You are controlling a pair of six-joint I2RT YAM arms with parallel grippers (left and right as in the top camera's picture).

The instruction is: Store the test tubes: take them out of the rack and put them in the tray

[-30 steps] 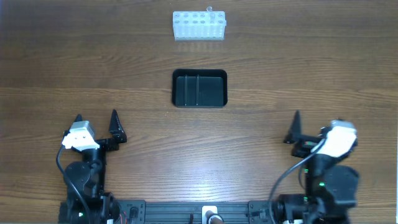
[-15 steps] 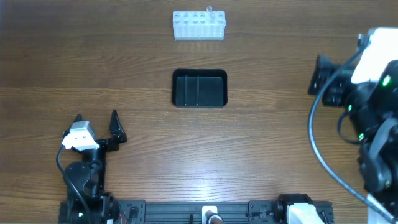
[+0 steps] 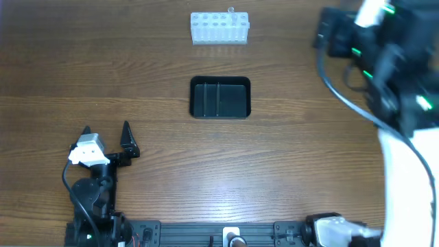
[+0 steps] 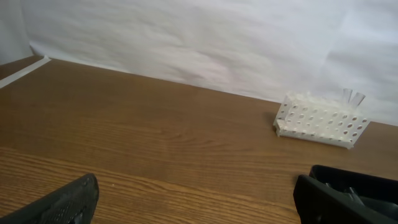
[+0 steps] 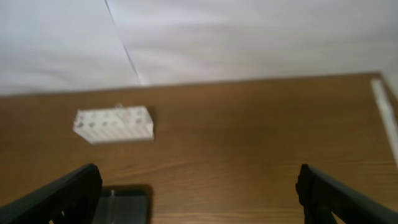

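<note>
The white rack (image 3: pixel 219 29) stands near the far edge of the table (image 3: pixel 137 68), at 12 o'clock from the black tray (image 3: pixel 220 97). Two test tubes are upright toward its right end. Bare wood separates rack and tray. The left gripper (image 3: pixel 105 127), jaws spread wide, sits at the tray's 8 o'clock. The right gripper (image 5: pixel 199 173), likewise spread, hangs at 2 o'clock.

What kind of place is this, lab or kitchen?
Probably a lab-style robot test bench: a white test tube rack and a black tray sit on a wood-grain table, with a plain white backdrop behind.
</note>
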